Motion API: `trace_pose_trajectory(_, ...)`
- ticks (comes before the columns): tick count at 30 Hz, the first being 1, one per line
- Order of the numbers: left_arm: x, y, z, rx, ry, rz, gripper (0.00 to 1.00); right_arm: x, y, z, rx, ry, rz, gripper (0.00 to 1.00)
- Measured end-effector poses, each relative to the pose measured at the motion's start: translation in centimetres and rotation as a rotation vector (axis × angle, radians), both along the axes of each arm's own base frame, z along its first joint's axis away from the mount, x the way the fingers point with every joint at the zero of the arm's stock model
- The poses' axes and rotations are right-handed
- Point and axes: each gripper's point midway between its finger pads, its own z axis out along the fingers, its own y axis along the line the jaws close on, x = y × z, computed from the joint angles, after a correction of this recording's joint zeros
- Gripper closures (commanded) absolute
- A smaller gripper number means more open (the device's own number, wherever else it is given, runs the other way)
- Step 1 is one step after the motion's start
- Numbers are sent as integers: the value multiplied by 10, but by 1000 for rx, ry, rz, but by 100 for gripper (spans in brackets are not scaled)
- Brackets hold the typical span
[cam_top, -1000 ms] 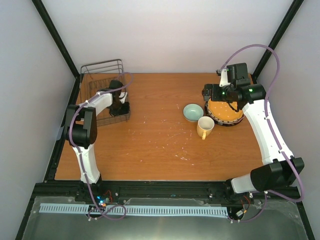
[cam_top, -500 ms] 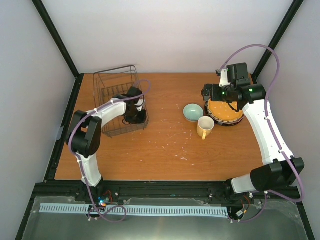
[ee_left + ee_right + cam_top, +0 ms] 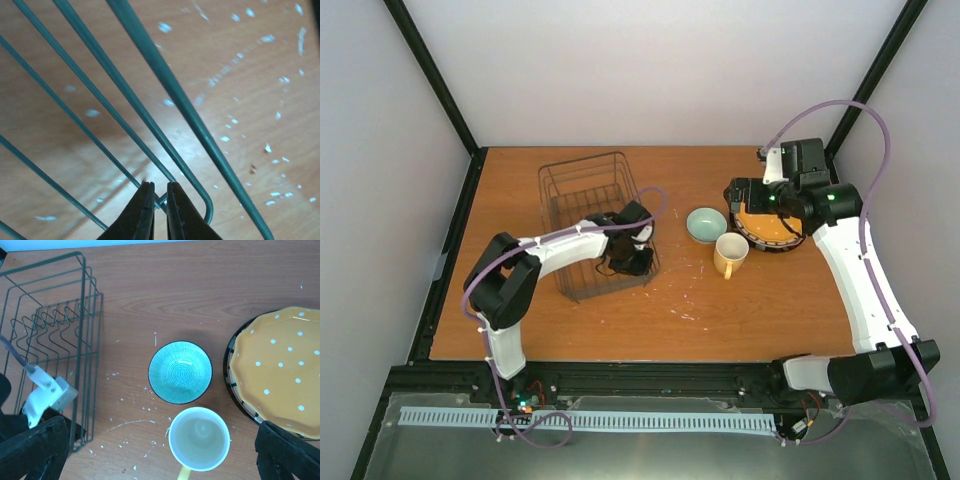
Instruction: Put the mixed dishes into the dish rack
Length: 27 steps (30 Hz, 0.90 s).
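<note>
Pinching a near-right wire of the dish rack (image 3: 582,200), the left gripper (image 3: 160,200) is clamped on it; the right gripper (image 3: 161,424) hangs spread wide near the bowl (image 3: 180,372) and yellow mug (image 3: 199,438).

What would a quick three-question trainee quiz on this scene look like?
1. True or false: the rack already holds a dish.
2. The top plate is: A pink, B orange with white dots, C striped.
3. What is the left gripper clamped on?

Key: 1 false. 2 B. 3 a wire of the rack.
</note>
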Motion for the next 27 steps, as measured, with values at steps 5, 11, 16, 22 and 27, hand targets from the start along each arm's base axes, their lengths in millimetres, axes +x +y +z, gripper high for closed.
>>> trace_pose_trajectory(5, -37, -25, -1, -15, 14, -72, 93, -8, -3, -1, -4, 8, -8, 0)
trace_pose_trajectory(11, -87, -13, -14, 12, 84, -90, 86, -24, -13, 7, -23, -10, -37, 0)
trace_pose_trajectory(16, -103, 21, 5, 68, 54, -7, 1, -48, -14, 6, 1, -12, -33, 0)
trace_pose_trajectory(22, -52, 26, 103, 30, -267, 115, 0, -68, 4, -11, 61, 30, 43, 6)
trace_pose_trajectory(27, 4, 30, 221, -37, -513, 314, 0, -61, 35, -28, 66, 84, 145, 13)
